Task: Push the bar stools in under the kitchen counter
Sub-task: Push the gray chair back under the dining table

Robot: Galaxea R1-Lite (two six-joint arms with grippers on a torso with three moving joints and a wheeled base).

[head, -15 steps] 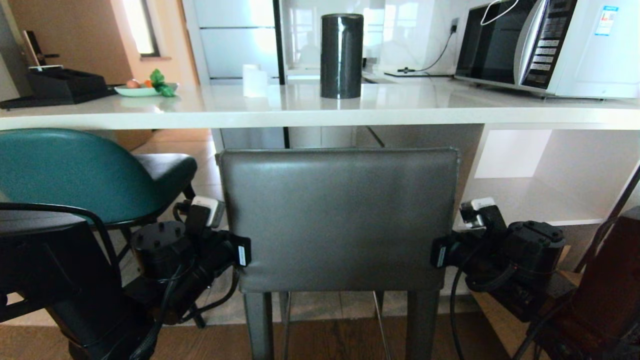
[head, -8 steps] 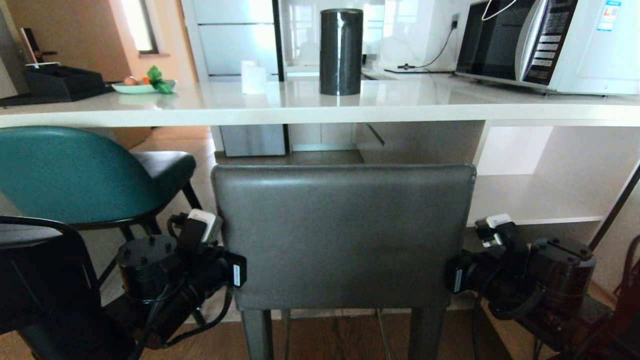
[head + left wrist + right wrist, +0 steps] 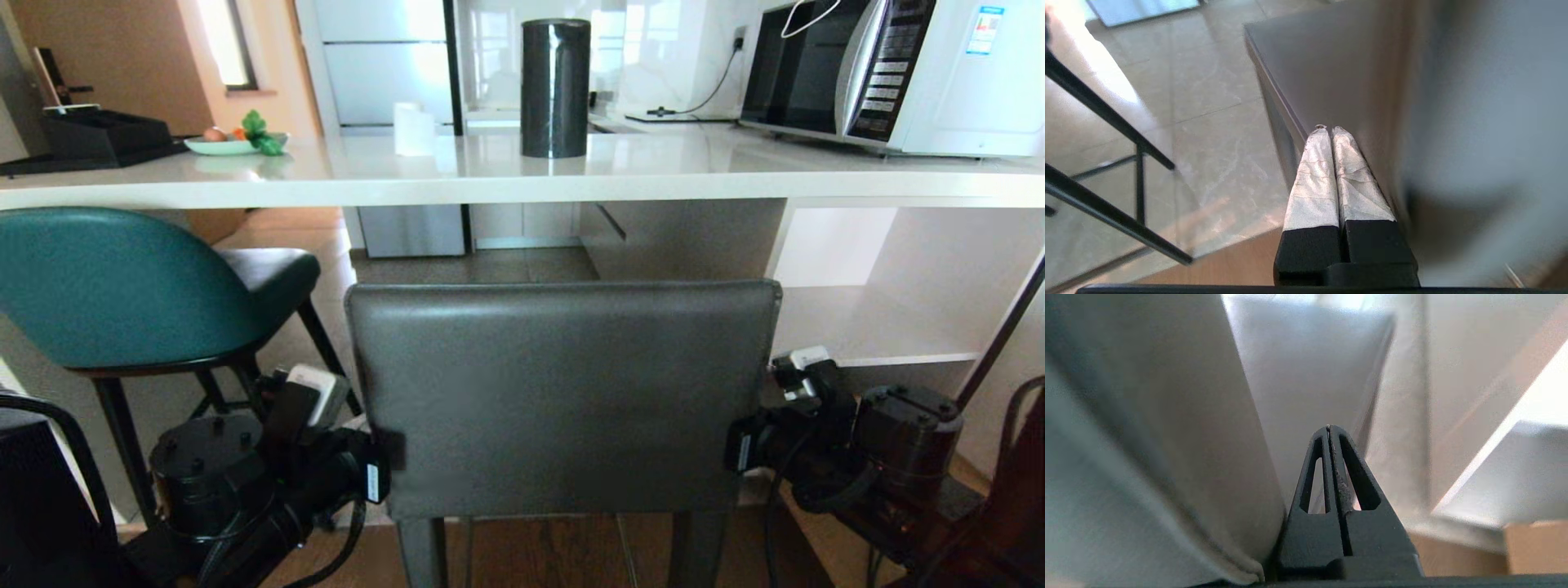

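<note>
My grippers flank the dark grey stool (image 3: 562, 400) short of the kitchen counter (image 3: 522, 175); wrist views alone show the left gripper (image 3: 1329, 130) and right gripper (image 3: 1328, 428) pressed together, empty.

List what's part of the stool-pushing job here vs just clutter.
Job: grey stool, counter, left gripper and right gripper, both shut, one at each side of the grey stool's back.
Clutter: teal stool, microwave, black cylinder, fruit plate, black tray.

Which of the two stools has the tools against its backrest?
The dark grey stool, flanked by left tool and right tool; the teal stool stands untouched.
</note>
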